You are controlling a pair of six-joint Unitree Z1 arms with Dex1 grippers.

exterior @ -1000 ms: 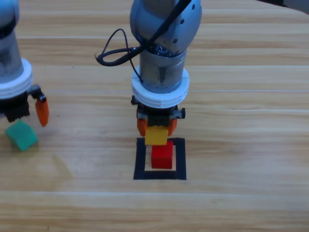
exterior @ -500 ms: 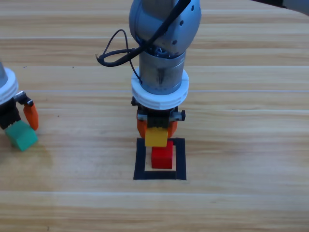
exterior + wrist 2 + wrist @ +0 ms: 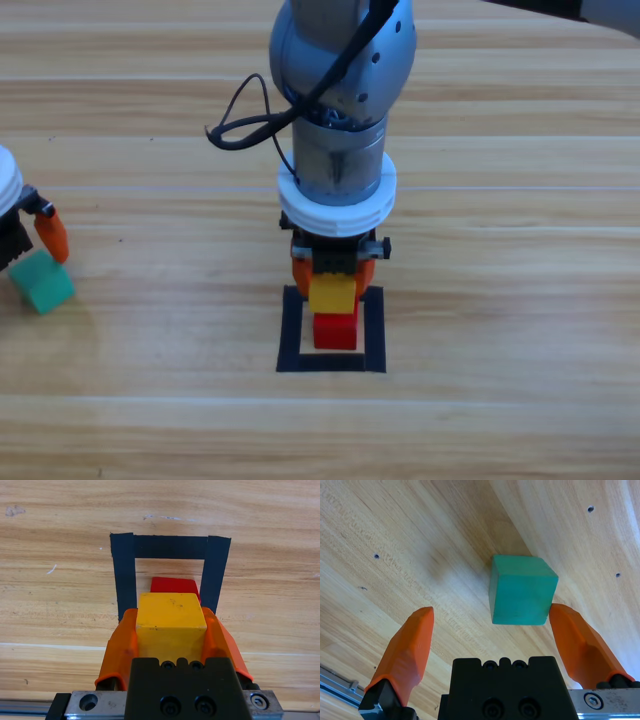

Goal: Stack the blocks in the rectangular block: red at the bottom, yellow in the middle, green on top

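Yellow cube held over red cube inside the tape outline; green cube at left table edge.

The right gripper (image 3: pixel 333 272), pointing straight down at mid-table, clamps the yellow cube (image 3: pixel 332 294) above the red cube (image 3: pixel 336 330), edges square to the rectangular block (image 3: pixel 290 330). Bare wooden table (image 3: pixel 500 300) surrounds it. The left gripper (image 3: pixel 492 635) hangs spread wide over the green cube (image 3: pixel 521 591), one jaw beside it.

Wooden table (image 3: pixel 520 300), black tape square outline (image 3: pixel 290 335) just below the right claw (image 3: pixel 333 283), red cube (image 3: pixel 336 331) inside it, teal-green cube (image 3: pixel 42 282) just beside the left claw (image 3: pixel 20 235)
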